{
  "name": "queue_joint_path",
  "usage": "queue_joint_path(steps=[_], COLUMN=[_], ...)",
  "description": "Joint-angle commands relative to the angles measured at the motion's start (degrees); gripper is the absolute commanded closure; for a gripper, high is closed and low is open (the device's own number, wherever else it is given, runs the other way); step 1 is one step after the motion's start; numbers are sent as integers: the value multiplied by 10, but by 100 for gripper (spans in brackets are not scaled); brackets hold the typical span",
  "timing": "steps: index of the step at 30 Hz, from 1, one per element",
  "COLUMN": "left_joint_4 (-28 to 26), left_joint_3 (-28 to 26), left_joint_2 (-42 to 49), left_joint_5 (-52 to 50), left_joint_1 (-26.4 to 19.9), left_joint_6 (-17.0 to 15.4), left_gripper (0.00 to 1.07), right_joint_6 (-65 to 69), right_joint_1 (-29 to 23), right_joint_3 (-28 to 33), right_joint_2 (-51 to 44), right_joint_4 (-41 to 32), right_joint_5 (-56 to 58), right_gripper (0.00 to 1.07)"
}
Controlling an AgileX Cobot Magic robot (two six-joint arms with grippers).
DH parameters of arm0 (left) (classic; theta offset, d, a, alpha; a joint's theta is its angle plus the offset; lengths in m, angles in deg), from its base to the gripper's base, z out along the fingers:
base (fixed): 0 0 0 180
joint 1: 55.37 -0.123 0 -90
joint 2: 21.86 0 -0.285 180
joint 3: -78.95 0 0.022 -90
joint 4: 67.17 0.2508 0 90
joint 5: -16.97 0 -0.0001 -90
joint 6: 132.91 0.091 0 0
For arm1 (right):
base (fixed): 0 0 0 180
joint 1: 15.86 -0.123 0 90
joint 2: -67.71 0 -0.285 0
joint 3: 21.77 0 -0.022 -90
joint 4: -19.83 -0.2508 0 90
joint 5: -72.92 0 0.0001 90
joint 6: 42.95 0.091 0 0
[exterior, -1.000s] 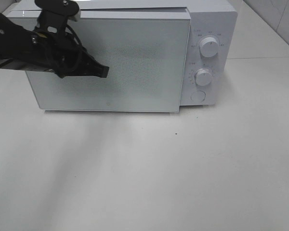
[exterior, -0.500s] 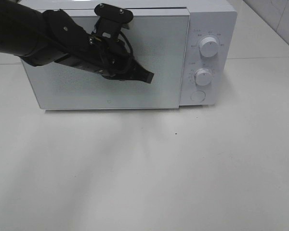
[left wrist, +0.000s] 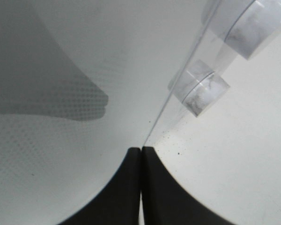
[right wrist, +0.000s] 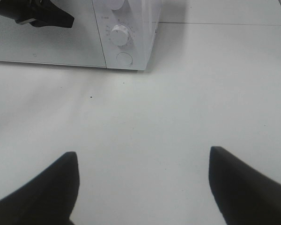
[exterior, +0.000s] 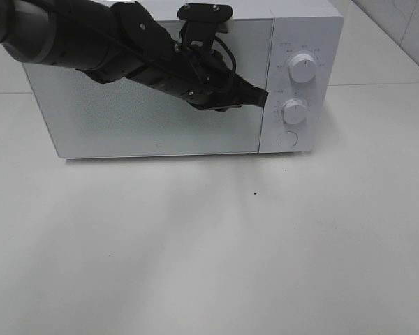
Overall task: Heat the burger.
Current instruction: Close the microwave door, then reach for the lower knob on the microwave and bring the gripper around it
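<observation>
Burger unseen: one microwave (exterior: 126,125) (two knobs (exterior: 304,70))

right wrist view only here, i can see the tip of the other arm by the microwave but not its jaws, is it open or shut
Observer: Shut. The left wrist view shows the left gripper with its two fingers pressed together and nothing between them.
Operator: where exactly is the tip
Observer: From the high camera it sits at the right edge of the microwave door, close beside the lower knob.
Operator: burger anywhere
Observer: No view shows it. The door looks closed, and its frosted front hides the inside.
</observation>
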State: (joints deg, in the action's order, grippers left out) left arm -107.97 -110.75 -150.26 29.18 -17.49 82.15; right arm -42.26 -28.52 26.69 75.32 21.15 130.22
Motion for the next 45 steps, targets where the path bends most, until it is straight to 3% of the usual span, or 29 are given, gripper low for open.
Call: queue_joint_path(steps=[1, 4, 9, 12, 14, 16, 17, 18, 19, 20, 21, 22, 23, 24, 25, 27, 30, 36, 40, 45], left_joint_4=[57, 66, 112, 119, 154, 164, 193, 193, 228, 228, 245, 273, 273, 297, 297, 339, 369, 376, 374, 373], left_joint_3=[-30, -30, -30, -30, -30, -30, -30, -30, -30, -30, -30, -30, -30, -30, -30, -30, -30, -30, -26, -9], left_joint_2=[-2, -1, 22, 25, 49, 56, 66, 66, 79, 79, 84, 97, 97, 109, 109, 127, 144, 172, 199, 233], left_joint_5=[-50, -34, 125, 145, 224, 242, 278, 278, 320, 320, 337, 376, 376, 406, 406, 457, 506, 580, 612, 612], left_joint_1=[-26, -26, -26, -26, -26, -26, -26, -26, -26, -26, -26, -26, -26, -26, -26, -31, -34, -54, -103, -146], left_joint_6=[49, 49, 46, 44, -10, -26, -67, -67, -113, -113, -137, -182, -182, -231, -231, -295, -317, -323, -344, -343], left_gripper=[106, 106, 106, 106, 106, 106, 106, 106, 106, 106, 106, 106, 106, 106, 106, 106, 106, 106, 106, 106], right_joint_6=[-7, -7, -7, -7, -7, -7, -7, -7, -7, -7, -7, -7, -7, -7, -7, -7, -7, -7, -7, -7], right_joint_1=[1, 1, 1, 1, 1, 1, 1, 1, 1, 1, 1, 1, 1, 1, 1, 1, 1, 1, 1, 1], right_joint_3=[2, 2, 2, 2, 2, 2, 2, 2, 2, 2, 2, 2, 2, 2, 2, 2, 2, 2, 2, 2], right_joint_2=[-15, -15, -15, -15, -15, -15, -15, -15, -15, -15, -15, -15, -15, -15, -15, -15, -15, -15, -15, -15], right_joint_4=[1, 1, 1, 1, 1, 1, 1, 1, 1, 1, 1, 1, 1, 1, 1, 1, 1, 1, 1, 1], right_joint_5=[0, 0, 0, 0, 0, 0, 0, 0, 0, 0, 0, 0, 0, 0, 0, 0, 0, 0, 0, 0], right_gripper=[35, 35, 35, 35, 35, 35, 35, 35, 35, 35, 35, 35, 35, 35, 35, 35, 35, 35, 35, 35])
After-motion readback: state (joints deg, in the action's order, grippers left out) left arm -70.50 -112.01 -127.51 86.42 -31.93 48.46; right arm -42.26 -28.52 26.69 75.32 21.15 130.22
